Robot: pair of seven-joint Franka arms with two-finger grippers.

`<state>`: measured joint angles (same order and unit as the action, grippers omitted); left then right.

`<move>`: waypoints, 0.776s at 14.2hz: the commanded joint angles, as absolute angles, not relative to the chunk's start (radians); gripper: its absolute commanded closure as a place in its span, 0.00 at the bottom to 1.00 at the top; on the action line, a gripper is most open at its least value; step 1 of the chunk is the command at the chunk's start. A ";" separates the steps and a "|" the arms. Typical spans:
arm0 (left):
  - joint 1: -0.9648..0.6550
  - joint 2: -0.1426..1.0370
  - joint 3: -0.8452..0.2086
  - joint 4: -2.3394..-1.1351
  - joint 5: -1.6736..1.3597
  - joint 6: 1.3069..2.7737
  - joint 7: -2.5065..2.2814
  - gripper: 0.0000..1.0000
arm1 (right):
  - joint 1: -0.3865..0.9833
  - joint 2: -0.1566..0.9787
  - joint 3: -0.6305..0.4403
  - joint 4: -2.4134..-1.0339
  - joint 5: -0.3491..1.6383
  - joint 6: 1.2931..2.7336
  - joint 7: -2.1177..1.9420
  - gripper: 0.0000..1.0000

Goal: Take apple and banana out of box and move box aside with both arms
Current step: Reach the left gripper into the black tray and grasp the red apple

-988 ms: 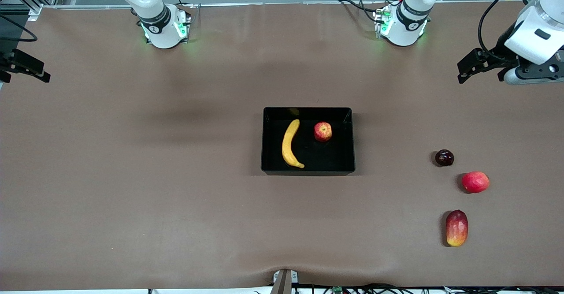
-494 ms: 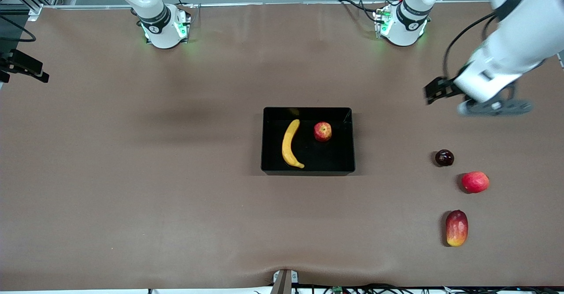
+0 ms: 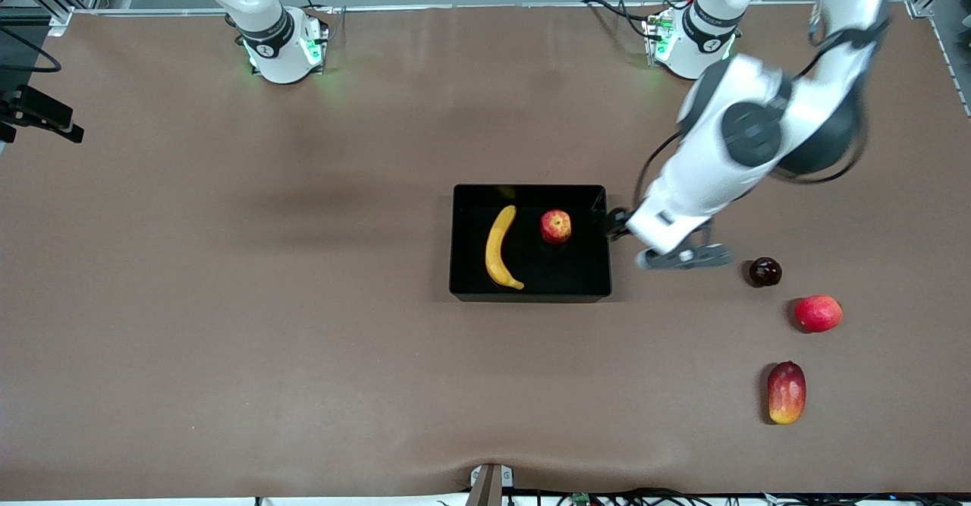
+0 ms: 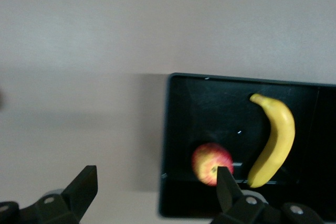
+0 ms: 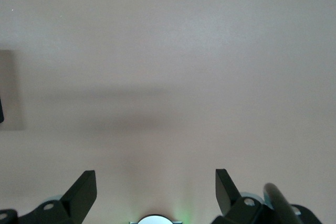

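The black box [image 3: 578, 267] sits mid-table with the yellow banana [image 3: 500, 248] and the small red apple [image 3: 556, 226] lying inside it. My left gripper [image 3: 615, 225] hangs open well above the box's end wall toward the left arm's end of the table. In the left wrist view the left gripper [image 4: 156, 177] straddles that wall of the box [image 4: 210, 108], with one finger over bare table and the other over the inside by the apple [image 4: 207, 161]; the banana [image 4: 275, 135] lies past it. My right gripper [image 3: 64, 123] waits open over the table's edge at the right arm's end; the right gripper [image 5: 156, 182] shows only bare table below.
A dark plum [image 3: 765, 271], a pink-red round fruit [image 3: 818, 313] and a red-yellow mango [image 3: 786, 392] lie in a row toward the left arm's end, nearer the front camera than the box. A small mount [image 3: 489, 483] sticks up at the table's front edge.
My left arm has swung in from the left arm's end of the table and come down toward the box's end wall. The right arm, the box and the fruits have not moved.
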<state>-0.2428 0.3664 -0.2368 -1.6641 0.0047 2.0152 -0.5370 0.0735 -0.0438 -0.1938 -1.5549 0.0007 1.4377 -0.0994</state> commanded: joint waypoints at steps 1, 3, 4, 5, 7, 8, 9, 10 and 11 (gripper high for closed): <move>-0.299 0.452 -0.236 -1.637 -0.005 2.074 -0.622 0.00 | 0.052 -0.049 -0.179 -1.549 -0.003 1.436 -0.094 0.00; -0.336 0.494 -0.235 -1.640 0.005 2.101 -0.672 0.00 | 0.052 -0.048 -0.179 -1.549 -0.005 1.436 -0.094 0.00; -0.350 0.514 -0.235 -1.641 0.005 2.115 -0.678 0.00 | 0.054 -0.048 -0.179 -1.549 -0.005 1.436 -0.094 0.00; -0.366 0.535 -0.235 -1.641 0.005 2.124 -0.686 0.00 | 0.052 -0.048 -0.179 -1.549 -0.003 1.436 -0.094 0.00; -0.400 0.570 -0.230 -1.654 0.008 2.152 -0.731 0.00 | 0.052 -0.048 -0.179 -1.545 -0.003 1.436 -0.094 0.00; -0.409 0.584 -0.230 -1.669 0.017 2.172 -0.742 0.00 | 0.052 -0.048 -0.179 -1.543 -0.002 1.436 -0.094 0.00; -0.411 0.597 -0.233 -1.683 0.024 2.193 -0.747 0.00 | 0.052 -0.048 -0.179 -1.543 -0.002 1.436 -0.094 0.00; -0.414 0.613 -0.233 -1.690 0.026 2.212 -0.750 0.00 | 0.052 -0.048 -0.179 -1.542 -0.002 1.436 -0.094 0.00; -0.422 0.617 -0.232 -1.704 0.028 2.215 -0.750 0.00 | 0.052 -0.048 -0.179 -1.542 -0.002 1.436 -0.094 0.00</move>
